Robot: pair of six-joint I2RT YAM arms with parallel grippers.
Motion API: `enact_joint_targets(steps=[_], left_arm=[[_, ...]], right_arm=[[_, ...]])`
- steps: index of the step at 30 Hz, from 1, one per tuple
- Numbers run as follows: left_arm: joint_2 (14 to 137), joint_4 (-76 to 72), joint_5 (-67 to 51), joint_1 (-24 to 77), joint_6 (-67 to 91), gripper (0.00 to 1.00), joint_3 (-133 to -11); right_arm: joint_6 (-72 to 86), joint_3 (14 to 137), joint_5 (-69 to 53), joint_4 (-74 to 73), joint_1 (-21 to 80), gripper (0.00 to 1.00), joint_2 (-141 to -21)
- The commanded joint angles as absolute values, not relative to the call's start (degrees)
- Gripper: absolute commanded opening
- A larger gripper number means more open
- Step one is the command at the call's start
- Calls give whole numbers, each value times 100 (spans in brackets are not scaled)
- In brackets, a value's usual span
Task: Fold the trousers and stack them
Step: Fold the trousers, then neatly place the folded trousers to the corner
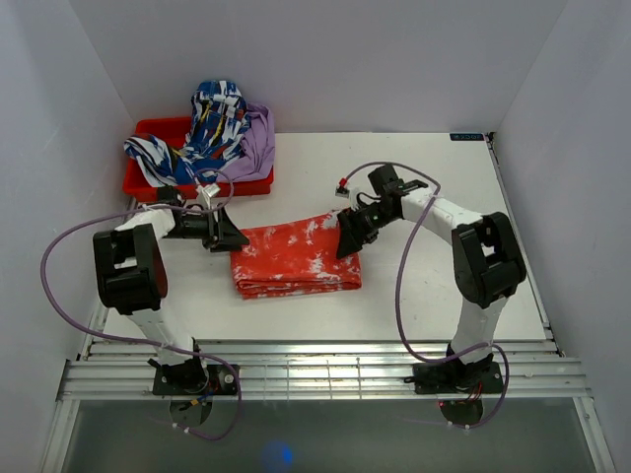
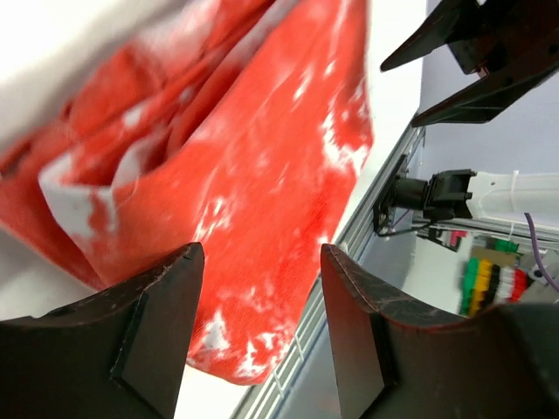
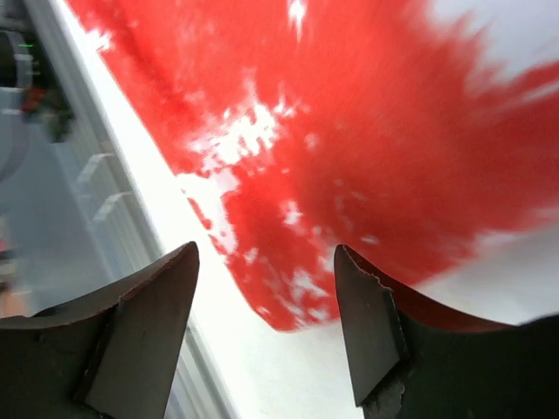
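Observation:
The trousers [image 1: 296, 258] lie folded into a compact orange-red rectangle with white blotches in the middle of the table. My left gripper [image 1: 237, 239] hovers at their left end, jaws open and empty; its wrist view looks down on the folded trousers [image 2: 262, 175] between its fingers [image 2: 157, 323]. At the right end my right gripper [image 1: 346, 236] is also open and empty. In its wrist view the trousers [image 3: 349, 131] fill the upper part, with their near corner between the fingers [image 3: 148, 323].
A red bin [image 1: 158, 177] at the back left holds a blue-and-white patterned garment [image 1: 212, 123] and a purple garment [image 1: 258, 143]. White walls enclose the table [image 1: 424, 296]. A metal rail [image 1: 315, 370] runs along the near edge.

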State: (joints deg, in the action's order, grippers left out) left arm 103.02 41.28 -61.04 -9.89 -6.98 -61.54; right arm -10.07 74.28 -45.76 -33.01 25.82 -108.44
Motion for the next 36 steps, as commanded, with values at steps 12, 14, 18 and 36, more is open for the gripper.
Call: enact_joint_targets(steps=[12, 14, 18, 36], left_arm=[[8798, 3224, -6522, -2100, 256, 71, -7294], [8772, 3296, -6530, -2301, 220, 71, -7426], [8666, 3498, -6530, -2391, 123, 71, -7252], [8648, 3331, -6636, -2443, 18, 70, -6741]], right_arm=[[-3033, 8708, -353, -2988, 5860, 70, -10553], [-2893, 8981, 67, -3058, 6090, 69, -10862], [-2628, 9360, 772, -3085, 6538, 65, -11548], [-2926, 7111, 1618, -2057, 5215, 25, -11171]])
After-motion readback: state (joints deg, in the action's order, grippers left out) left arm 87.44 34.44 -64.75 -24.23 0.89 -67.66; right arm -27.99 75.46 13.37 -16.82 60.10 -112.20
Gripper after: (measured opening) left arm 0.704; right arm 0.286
